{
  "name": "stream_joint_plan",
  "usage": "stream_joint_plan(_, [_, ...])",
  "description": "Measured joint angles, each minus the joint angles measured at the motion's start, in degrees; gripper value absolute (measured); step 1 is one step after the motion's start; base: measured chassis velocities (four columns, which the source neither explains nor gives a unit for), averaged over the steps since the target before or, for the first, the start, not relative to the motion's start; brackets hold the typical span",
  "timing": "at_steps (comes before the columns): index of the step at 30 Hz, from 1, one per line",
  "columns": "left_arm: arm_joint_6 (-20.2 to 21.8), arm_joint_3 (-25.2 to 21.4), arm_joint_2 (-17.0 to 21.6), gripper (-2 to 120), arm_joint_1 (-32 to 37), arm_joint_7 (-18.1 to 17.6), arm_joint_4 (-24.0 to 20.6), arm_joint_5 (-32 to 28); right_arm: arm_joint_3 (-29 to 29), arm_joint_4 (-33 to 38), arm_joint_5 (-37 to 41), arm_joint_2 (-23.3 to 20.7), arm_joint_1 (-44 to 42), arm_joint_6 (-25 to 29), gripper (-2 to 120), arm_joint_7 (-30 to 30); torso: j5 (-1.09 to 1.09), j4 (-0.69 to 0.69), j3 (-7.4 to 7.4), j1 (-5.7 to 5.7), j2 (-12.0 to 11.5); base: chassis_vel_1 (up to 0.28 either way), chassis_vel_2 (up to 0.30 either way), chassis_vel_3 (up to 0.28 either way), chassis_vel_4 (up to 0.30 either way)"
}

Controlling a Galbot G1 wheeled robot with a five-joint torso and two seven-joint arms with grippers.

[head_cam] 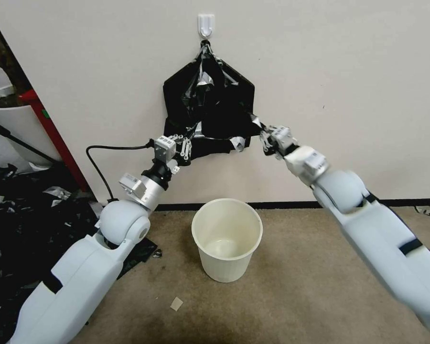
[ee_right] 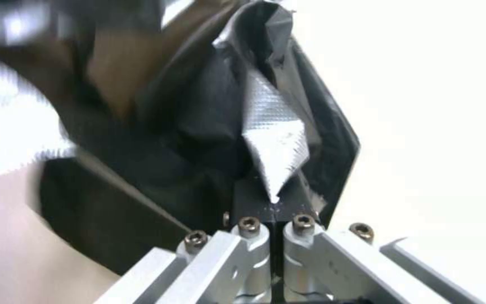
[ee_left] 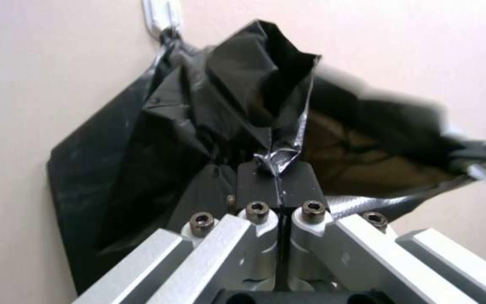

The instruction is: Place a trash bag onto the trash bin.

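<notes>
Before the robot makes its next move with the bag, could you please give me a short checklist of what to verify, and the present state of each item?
1. Left gripper is shut on the trash bag: ok, film is pinched between its pads.
2. Right gripper is shut on the trash bag: ok, a silvery fold sits between its pads.
3. Bag is free of the wall hook: not ok, black plastic is bunched up at the hook.
4. Trash bin stands upright with its mouth open: ok.
5. Bin is below the bag, between the two arms: ok.
6. Bag mouth is opened between the grippers: cannot tell.
</notes>
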Motion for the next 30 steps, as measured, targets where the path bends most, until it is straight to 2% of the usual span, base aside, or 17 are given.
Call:
stream_joint_plan(1, [0.0, 0.0, 0.0, 0, 0.0, 0.0, 0.0, 0.0, 0.0, 0.0, 0.0, 0.0, 0.0, 0.0, 0, 0.0, 0.0, 0.0, 0.0, 0.0, 0.0, 0.0, 0.0, 0.0, 0.0])
stream_joint_plan(5, [-0.88, -1.8, -2.06, 0, 7.54, -0.4, -3.11, 1.51, 4.25, 14.31, 10.43, 1.82, -14.0, -6.32, 0, 8.88, -0.03, -0.01, 0.0, 0.0, 0.0, 0.0, 0.0, 0.0, 0.0])
stream_joint_plan(6, [-0.88, -1.8, -2.06, 0, 7.54, -0.4, -3.11, 1.51, 4.25, 14.31, 10.43, 1.82, -14.0, -6.32, 0, 8.88, -0.03, -0.01, 0.0, 0.0, 0.0, 0.0, 0.0, 0.0, 0.0])
stream_joint_plan(8, [-1.33, -3.62, -3.81, 0, 12.67, -0.56, -5.66, 2.36, 5.89, 20.14, 13.43, 4.66, -20.27, -9.76, 0, 14.33, 0.0, 0.0, 0.0, 0.0, 0.0, 0.0, 0.0, 0.0, 0.0])
stream_joint_plan(9, [-1.33, -3.62, -3.81, 0, 12.67, -0.56, -5.66, 2.36, 5.89, 20.14, 13.43, 4.66, -20.27, -9.76, 0, 14.33, 0.0, 0.0, 0.0, 0.0, 0.0, 0.0, 0.0, 0.0, 0.0])
stream_joint_plan(11, [-1.38, -5.13, -5.28, 0, 16.5, -0.99, -8.28, 2.25, 7.03, 24.44, 15.93, 7.79, -24.52, -12.92, 0, 20.03, -0.01, 0.01, 0.0, 0.0, 0.0, 0.0, 0.0, 0.0, 0.0])
stream_joint_plan(13, [-1.0, -6.12, -5.96, 0, 18.77, -1.25, -10.53, 1.21, 7.45, 27.47, 18.13, 9.99, -27.02, -14.91, 0, 22.64, -0.01, 0.01, -0.01, -0.01, 0.0, 0.0, 0.0, 0.0, 0.0])
stream_joint_plan(17, [1.02, -7.08, -5.93, 0, 20.2, -1.31, -13.18, -1.01, 7.59, 29.83, 19.32, 12.17, -28.86, -16.23, 0, 23.59, -0.01, 0.01, 0.0, -0.01, 0.01, 0.0, 0.0, 0.0, 0.0])
stream_joint_plan(23, [3.36, -7.84, -4.7, 0, 19.56, 0.49, -13.39, -1.65, 7.95, 29.42, 19.44, 12.92, -29.19, -17.12, 0, 23.62, -0.01, 0.02, 0.0, -0.01, 0.01, 0.0, 0.0, 0.0, 0.0])
stream_joint_plan(26, [3.35, -6.92, -4.57, 0, 18.51, 3.48, -9.56, -0.69, 7.55, 26.34, 19.09, 13.07, -29.26, -17.41, 0, 23.45, -0.01, 0.01, 0.01, 0.0, 0.0, 0.0, 0.0, 0.0, 0.0])
stream_joint_plan(27, [3.35, -6.92, -4.57, 0, 18.51, 3.48, -9.56, -0.69, 7.55, 26.34, 19.09, 13.07, -29.26, -17.41, 0, 23.45, -0.01, 0.01, 0.01, 0.0, 0.0, 0.0, 0.0, 0.0, 0.0])
stream_joint_plan(30, [2.09, -5.36, -6.12, 0, 17.15, 6.24, -4.2, 1.85, 6.32, 22.54, 17.72, 13.43, -29.1, -17.3, 0, 23.51, 0.0, 0.01, 0.01, 0.0, 0.0, 0.0, 0.0, 0.0, 0.0])
